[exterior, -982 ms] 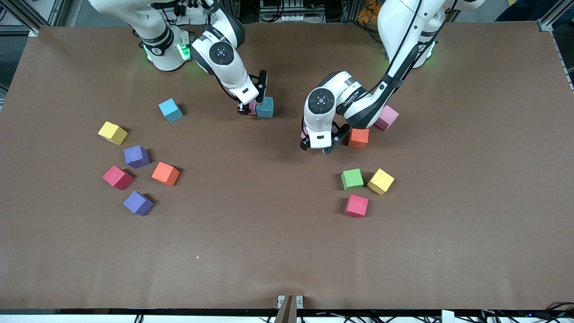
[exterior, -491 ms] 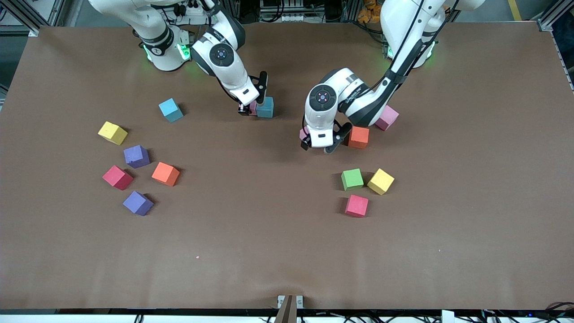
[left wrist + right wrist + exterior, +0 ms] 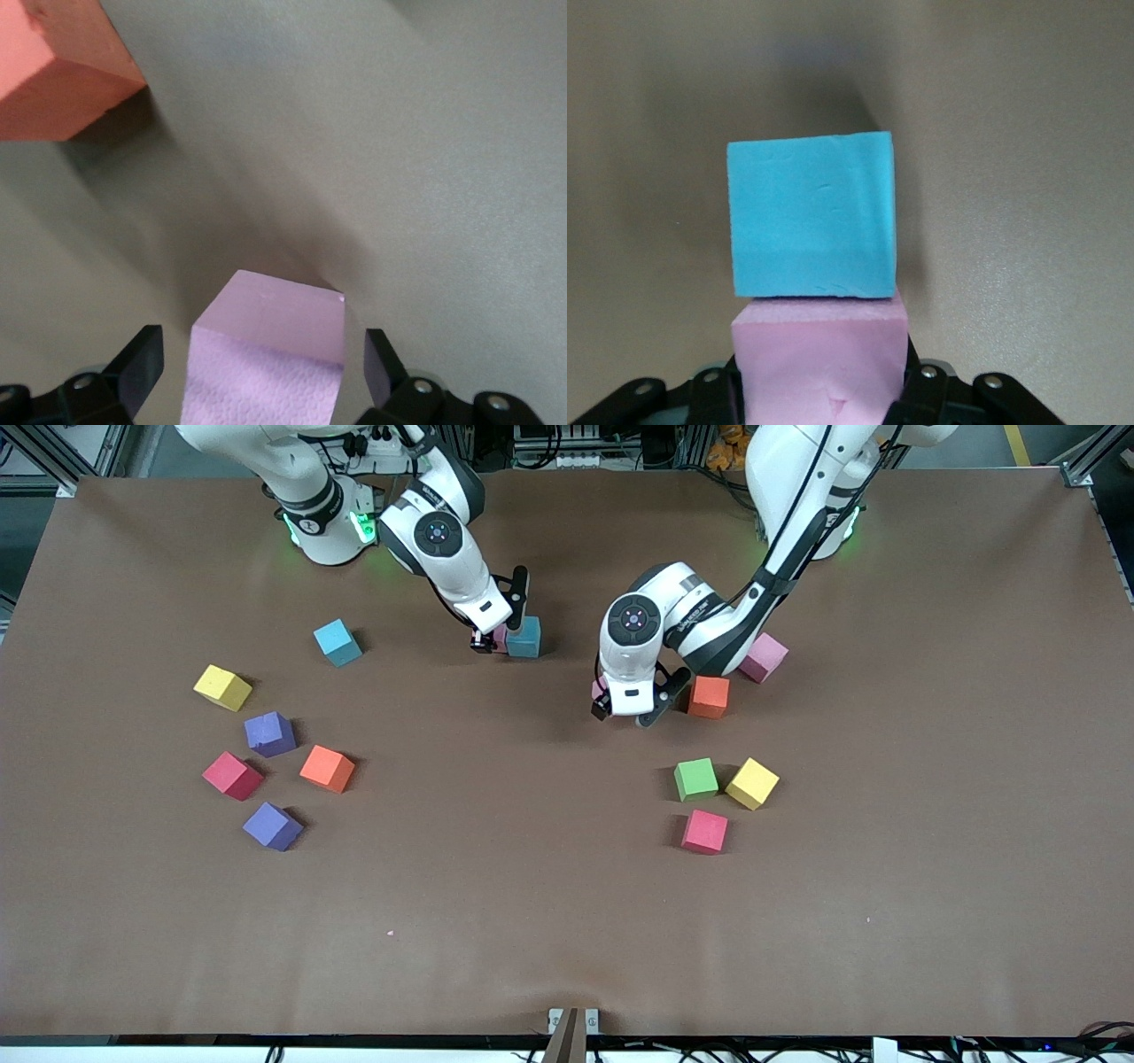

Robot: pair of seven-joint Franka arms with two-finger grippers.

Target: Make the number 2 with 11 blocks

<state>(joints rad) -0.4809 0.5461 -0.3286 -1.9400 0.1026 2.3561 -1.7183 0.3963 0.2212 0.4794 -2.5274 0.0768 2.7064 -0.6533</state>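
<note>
Right hand (image 3: 498, 638): clamped on a pink block (image 3: 819, 359), low on the counter (image 3: 532, 886) near the arms' bases; we see this block touching a blue block (image 3: 524, 638).
Left hand (image 3: 631, 713): fingers (image 3: 137, 363) apart, straddling a second pink block (image 3: 266, 354) without gripping it; an orange block (image 3: 709, 696) lies just beside.
Number 2: not yet formed; we count only the pink and blue pair touching.
Blocks toward the left arm's end: a third pink one (image 3: 764, 657) by the arm's forearm; green (image 3: 695, 779) and yellow (image 3: 752, 783) side by side, red (image 3: 704, 832) nearer the camera.
Blocks toward the right arm's end: blue (image 3: 337, 642), yellow (image 3: 222, 687), purple (image 3: 269, 733), red (image 3: 232, 775), orange (image 3: 327, 768), purple (image 3: 272, 825), loosely scattered and apart.
</note>
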